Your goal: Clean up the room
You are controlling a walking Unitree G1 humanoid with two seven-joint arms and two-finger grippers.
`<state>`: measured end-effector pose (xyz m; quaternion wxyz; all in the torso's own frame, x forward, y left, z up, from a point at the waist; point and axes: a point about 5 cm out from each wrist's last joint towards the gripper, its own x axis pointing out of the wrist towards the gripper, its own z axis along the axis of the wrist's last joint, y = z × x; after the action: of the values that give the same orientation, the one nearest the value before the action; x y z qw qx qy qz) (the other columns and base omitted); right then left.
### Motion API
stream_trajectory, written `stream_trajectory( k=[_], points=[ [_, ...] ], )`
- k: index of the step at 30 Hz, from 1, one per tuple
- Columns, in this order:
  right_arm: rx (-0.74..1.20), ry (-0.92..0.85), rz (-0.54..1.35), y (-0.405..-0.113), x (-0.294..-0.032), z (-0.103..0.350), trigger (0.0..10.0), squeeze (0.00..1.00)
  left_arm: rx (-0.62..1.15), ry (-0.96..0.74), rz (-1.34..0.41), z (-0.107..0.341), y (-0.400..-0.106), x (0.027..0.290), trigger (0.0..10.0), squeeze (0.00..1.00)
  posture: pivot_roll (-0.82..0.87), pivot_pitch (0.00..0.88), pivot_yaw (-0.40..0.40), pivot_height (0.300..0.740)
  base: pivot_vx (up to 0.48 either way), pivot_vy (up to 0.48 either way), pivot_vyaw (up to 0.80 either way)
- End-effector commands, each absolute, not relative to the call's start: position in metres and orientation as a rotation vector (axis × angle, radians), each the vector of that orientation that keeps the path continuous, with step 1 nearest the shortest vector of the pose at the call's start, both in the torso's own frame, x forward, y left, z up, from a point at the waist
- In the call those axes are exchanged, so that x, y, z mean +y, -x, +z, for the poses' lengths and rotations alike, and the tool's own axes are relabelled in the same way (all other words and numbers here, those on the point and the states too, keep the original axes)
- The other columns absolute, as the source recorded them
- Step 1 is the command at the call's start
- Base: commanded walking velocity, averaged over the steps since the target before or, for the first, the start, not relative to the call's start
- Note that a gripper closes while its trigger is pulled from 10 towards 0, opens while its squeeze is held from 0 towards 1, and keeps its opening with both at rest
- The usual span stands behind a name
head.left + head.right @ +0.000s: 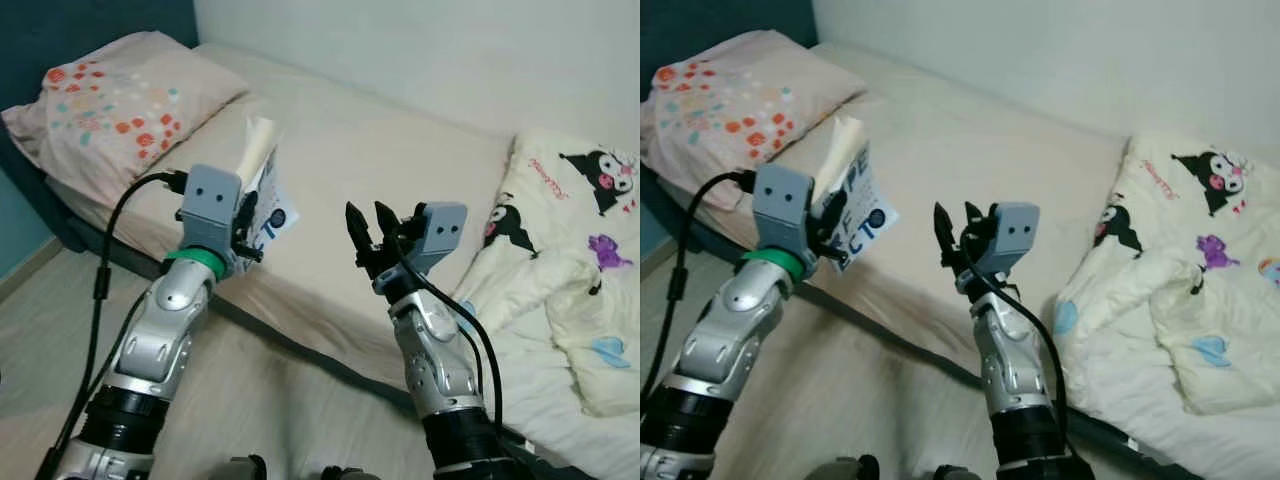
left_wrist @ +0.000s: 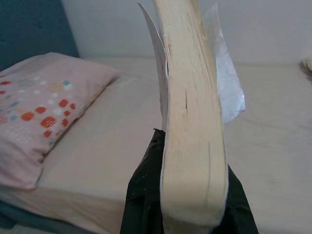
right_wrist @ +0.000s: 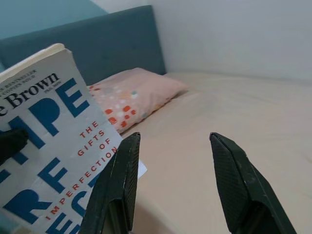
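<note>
My left gripper (image 1: 246, 240) is shut on a white paperback book (image 1: 262, 190) with blue lettering, held upright above the near edge of the bed (image 1: 380, 170). The left wrist view looks along the book's cream page edge (image 2: 192, 122), pinched between the black fingers (image 2: 144, 195). The book's cover (image 3: 48, 146) also appears in the right wrist view. My right gripper (image 1: 370, 222) is raised to the right of the book, open, with nothing between its fingers (image 3: 122, 180).
A pink dotted pillow (image 1: 110, 100) lies at the head of the bed against a teal headboard (image 3: 97, 44). A cream cartoon-print blanket (image 1: 570, 260) is bunched at the right. Wooden floor (image 1: 50, 340) lies below, and a white wall (image 1: 450, 50) behind.
</note>
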<state>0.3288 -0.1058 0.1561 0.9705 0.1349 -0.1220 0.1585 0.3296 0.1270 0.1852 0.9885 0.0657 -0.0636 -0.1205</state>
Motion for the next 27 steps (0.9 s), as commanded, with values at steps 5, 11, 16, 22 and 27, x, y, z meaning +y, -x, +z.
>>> stream_trajectory(
  k=[5,11,16,22,27],
  points=[
    [-0.242,-0.27,0.304,-0.3291,-0.1098,0.1531,10.0,0.0,-0.157,-0.136,-0.279,0.188,-0.3278,0.119,10.0,0.0,0.06,0.041,0.015,0.74,0.0,-0.374,0.0],
    [-0.239,-0.273,0.31,-0.3294,-0.1092,0.1524,10.0,0.0,-0.144,-0.121,-0.297,0.1869,-0.3274,0.1168,10.0,0.0,0.06,0.04,0.015,0.74,0.0,0.0,0.0],
    [-0.246,-0.259,0.326,-0.3283,-0.1055,0.1536,10.0,0.0,-0.136,-0.123,-0.265,0.1849,-0.3296,0.1191,10.0,0.0,0.06,0.043,0.015,0.74,0.0,0.0,0.0],
    [-0.234,-0.2,0.334,-0.3283,-0.1011,0.1515,10.0,0.0,-0.121,-0.131,-0.218,0.1821,-0.3332,0.1235,10.0,0.0,0.06,0.046,0.015,0.74,0.422,0.0,0.53],
    [-0.234,-0.197,0.335,-0.3287,-0.1018,0.1516,10.0,0.0,-0.123,-0.134,-0.213,0.1822,-0.3333,0.1237,10.0,0.0,0.06,0.048,0.015,0.74,0.48,0.0,0.79]
  ],
)
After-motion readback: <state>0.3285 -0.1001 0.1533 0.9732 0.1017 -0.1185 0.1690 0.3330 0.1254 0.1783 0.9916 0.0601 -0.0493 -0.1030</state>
